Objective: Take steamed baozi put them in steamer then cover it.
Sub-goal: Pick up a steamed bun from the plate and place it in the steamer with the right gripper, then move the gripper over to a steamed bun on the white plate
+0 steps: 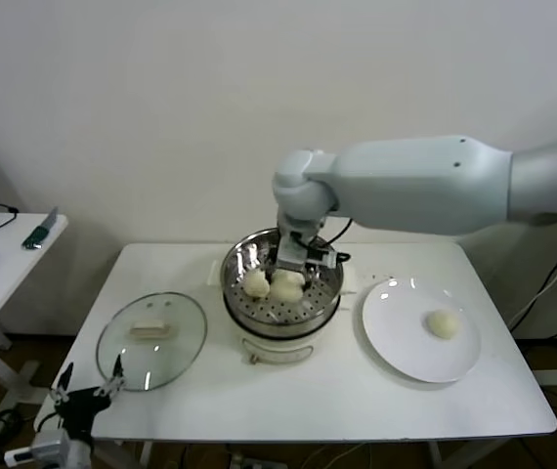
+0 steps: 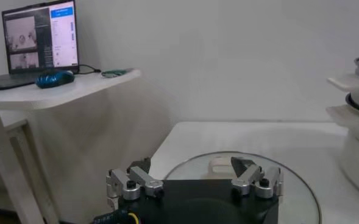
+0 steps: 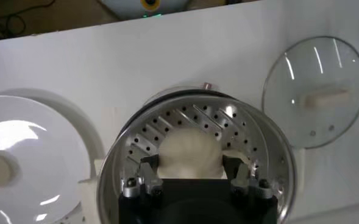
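Cover (image 1: 151,340) lies flat on worktop (image 1: 308,410), lower left; handle's long axis runs left-right. Steamer (image 1: 282,290), centre, holds two baozi (image 1: 256,284); right claw (image 1: 293,274) grips one inside. Plate (image 1: 420,329), right: one bun (image 1: 443,324). Left claw (image 1: 91,381) wide open, empty, lower left.

1. Cream-white steamed baozi (image 1: 286,284), smooth, unpatterned.
2. Shiny silver steamer (image 1: 329,298), floor dotted with rows of dark perforations, on a white pot base (image 1: 277,348).
3. Clear glass cover (image 1: 151,341) at 9 o'clock from steamer, metal rim, white handle.
4. Glossy white plate (image 1: 396,337) at 3 o'clock, plain.
5. White table (image 1: 357,401), white wall.
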{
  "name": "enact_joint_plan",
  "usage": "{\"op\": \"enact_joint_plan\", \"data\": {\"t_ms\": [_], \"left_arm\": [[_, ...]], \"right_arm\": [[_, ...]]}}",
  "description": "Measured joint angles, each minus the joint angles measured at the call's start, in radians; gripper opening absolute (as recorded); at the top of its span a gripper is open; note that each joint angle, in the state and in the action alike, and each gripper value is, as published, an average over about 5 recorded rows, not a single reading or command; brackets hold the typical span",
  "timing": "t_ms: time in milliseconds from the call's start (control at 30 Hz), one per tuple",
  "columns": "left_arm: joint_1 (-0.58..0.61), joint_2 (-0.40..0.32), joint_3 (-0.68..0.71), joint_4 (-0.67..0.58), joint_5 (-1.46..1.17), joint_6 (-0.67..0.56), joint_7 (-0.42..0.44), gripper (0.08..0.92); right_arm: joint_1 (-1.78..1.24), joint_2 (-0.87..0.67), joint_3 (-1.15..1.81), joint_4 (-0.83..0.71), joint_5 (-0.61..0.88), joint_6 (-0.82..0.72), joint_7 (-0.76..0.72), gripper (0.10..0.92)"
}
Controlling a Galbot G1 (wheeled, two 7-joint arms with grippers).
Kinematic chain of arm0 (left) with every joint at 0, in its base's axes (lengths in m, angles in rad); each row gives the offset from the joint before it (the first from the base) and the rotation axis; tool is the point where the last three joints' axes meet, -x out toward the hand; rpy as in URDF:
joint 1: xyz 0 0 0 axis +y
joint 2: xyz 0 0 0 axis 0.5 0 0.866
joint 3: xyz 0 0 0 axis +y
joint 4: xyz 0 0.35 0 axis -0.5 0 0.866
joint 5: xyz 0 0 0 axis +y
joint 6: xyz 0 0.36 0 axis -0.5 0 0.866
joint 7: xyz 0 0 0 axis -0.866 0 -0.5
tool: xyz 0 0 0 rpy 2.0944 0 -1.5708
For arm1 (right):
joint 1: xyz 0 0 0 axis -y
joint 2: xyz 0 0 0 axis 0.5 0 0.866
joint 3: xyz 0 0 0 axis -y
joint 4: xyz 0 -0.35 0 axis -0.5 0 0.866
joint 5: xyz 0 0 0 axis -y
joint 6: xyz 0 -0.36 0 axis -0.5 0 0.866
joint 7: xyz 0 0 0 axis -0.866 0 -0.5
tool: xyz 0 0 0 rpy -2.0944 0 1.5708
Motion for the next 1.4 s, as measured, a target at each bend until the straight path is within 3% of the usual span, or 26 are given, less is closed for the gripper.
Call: {"op": "enact_joint_plan", "data": {"t_ms": [733, 1000, 1400], "left_arm": [[-0.001, -0.005, -0.008, 0.005, -0.003, -0.003, 0.0, 0.823], [-0.002, -0.005, -0.009, 0.001, -0.003, -0.003, -0.001, 0.823], [-0.01, -0.013, 0.003, -0.008, 0.003, 0.003, -0.001, 0.823]], "right_arm": [[-0.166, 0.065, -0.003, -0.12, -0.083, 0.004, 0.033, 0.698], [-0.172, 0.062, 0.004, -0.134, -0.071, 0.007, 0.04, 0.817], [-0.073, -0.013, -0.013, -0.132, 0.044, 0.008, -0.006, 0.823]]}}
